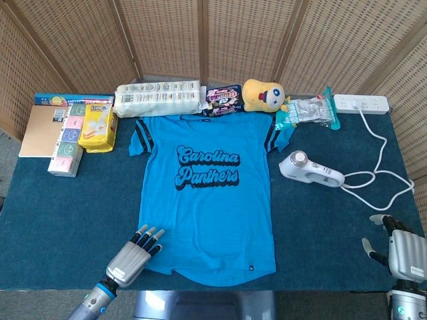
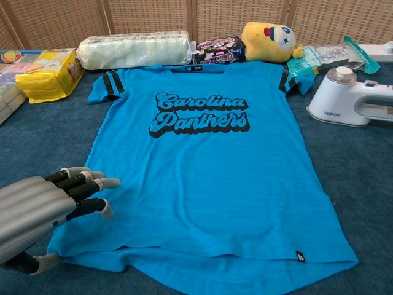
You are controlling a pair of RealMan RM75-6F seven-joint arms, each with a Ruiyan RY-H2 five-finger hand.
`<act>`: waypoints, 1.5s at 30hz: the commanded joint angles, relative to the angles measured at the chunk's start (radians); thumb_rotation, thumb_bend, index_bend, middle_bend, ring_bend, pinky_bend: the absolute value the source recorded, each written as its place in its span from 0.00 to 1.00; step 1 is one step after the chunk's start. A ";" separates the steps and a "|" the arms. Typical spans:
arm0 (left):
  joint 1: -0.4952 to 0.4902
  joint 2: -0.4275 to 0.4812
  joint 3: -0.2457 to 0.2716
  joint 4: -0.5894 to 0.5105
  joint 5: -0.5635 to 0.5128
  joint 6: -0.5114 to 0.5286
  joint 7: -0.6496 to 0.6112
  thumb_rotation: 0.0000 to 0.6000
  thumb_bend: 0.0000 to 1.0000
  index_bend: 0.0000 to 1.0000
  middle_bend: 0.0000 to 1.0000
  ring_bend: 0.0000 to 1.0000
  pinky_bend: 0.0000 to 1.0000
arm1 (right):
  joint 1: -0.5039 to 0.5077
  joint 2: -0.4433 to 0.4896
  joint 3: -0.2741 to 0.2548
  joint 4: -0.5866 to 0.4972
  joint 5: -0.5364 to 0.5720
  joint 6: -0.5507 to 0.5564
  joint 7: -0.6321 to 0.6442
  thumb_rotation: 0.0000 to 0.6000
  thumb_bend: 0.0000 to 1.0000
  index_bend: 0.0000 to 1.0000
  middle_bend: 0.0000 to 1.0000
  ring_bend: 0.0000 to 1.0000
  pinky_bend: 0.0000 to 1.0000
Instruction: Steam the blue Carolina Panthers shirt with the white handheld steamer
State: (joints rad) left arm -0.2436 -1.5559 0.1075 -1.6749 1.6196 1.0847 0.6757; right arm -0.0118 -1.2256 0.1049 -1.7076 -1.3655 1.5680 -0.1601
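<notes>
One blue Carolina Panthers shirt (image 1: 207,193) lies flat, face up, in the middle of the bench (image 1: 53,220), collar toward the wicker screen (image 1: 167,40), hem toward the near edge. The bench is covered in dark blue cloth.

One white handheld steamer (image 1: 309,169) lies on its side to the right of the shirt, apart from it, nobody holding it. Its white cord (image 1: 380,167) loops over the cloth and runs up to a white power strip (image 1: 361,103) at the far right corner.

Left hand (image 1: 133,256): near the bench's front edge, over the shirt's lower left corner. The fingers (image 2: 92,184) are stretched out and slightly spread, holding nothing; from the chest view their tips lie over the blue fabric, though whether they press on it I cannot tell.

Right hand (image 1: 400,250): low at the front right corner of the bench, well away from the steamer. Its back faces up, the thumb stands out to the side, nothing in it; only part shows in the head view.

Along the back edge, left to right: a stack of boxes and a flat brown book (image 1: 41,130), a yellow packet (image 1: 97,127), a long clear-wrapped roll pack (image 1: 158,99), a dark snack bag (image 1: 223,99), a yellow plush toy (image 1: 263,95), and a clear plastic packet with teal edging (image 1: 308,112) that touches the shirt's right sleeve.
</notes>
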 commanded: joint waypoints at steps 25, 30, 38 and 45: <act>-0.043 -0.073 -0.013 0.078 -0.009 0.030 -0.066 1.00 0.39 0.58 0.30 0.08 0.08 | -0.013 -0.002 0.012 0.007 0.001 0.015 0.015 1.00 0.31 0.40 0.40 0.44 0.50; -0.046 -0.101 -0.028 0.110 0.011 0.070 -0.087 1.00 0.43 0.61 0.38 0.16 0.12 | -0.015 0.000 0.017 0.000 -0.002 0.022 0.015 1.00 0.31 0.40 0.40 0.44 0.50; -0.061 -0.113 -0.040 0.110 0.032 0.100 -0.130 1.00 0.45 0.64 0.51 0.40 0.34 | -0.014 0.003 0.022 -0.010 -0.008 0.027 0.015 1.00 0.31 0.41 0.40 0.44 0.50; -0.069 -0.096 -0.037 0.090 0.028 0.100 -0.139 1.00 0.47 0.66 0.53 0.44 0.58 | -0.010 0.007 0.029 -0.014 -0.006 0.023 0.016 1.00 0.31 0.41 0.40 0.44 0.50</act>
State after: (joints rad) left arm -0.3110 -1.6551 0.0712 -1.5807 1.6492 1.1849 0.5385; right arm -0.0224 -1.2188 0.1338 -1.7215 -1.3716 1.5918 -0.1443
